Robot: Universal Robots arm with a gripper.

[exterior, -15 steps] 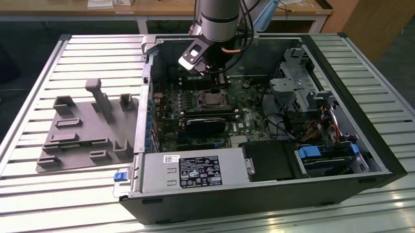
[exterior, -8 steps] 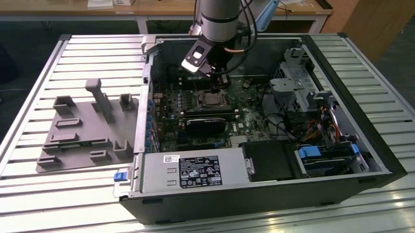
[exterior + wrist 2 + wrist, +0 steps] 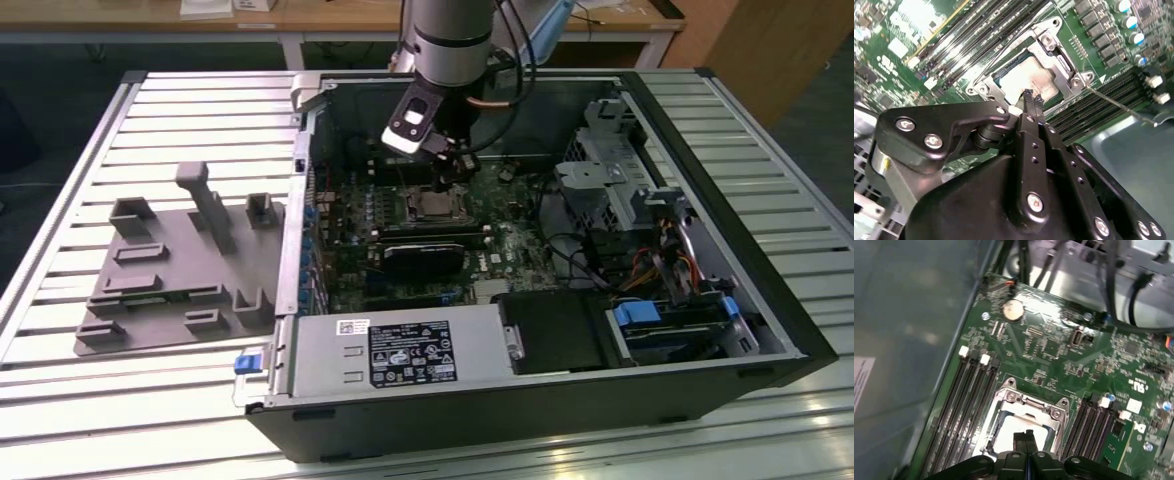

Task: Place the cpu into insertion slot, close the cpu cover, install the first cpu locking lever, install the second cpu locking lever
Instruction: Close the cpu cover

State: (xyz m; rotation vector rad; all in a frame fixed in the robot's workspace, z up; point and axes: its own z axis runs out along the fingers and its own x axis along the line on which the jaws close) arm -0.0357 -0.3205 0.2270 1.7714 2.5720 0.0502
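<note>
Squarely within the silver cpu cover, pale grey cpu.

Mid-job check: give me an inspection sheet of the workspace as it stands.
Surface: slatted metal table carrying the open computer case.
Job's things: cpu lies in the insertion slot, cpu cover framing it; a thin locking lever juts out from the socket.
Clutter: grey fixture tray beside the case.
Grippers: gripper shut, tips just above the cpu.
Cables: wire bundles inside the case.
Surroundings: wooden desks behind.
</note>
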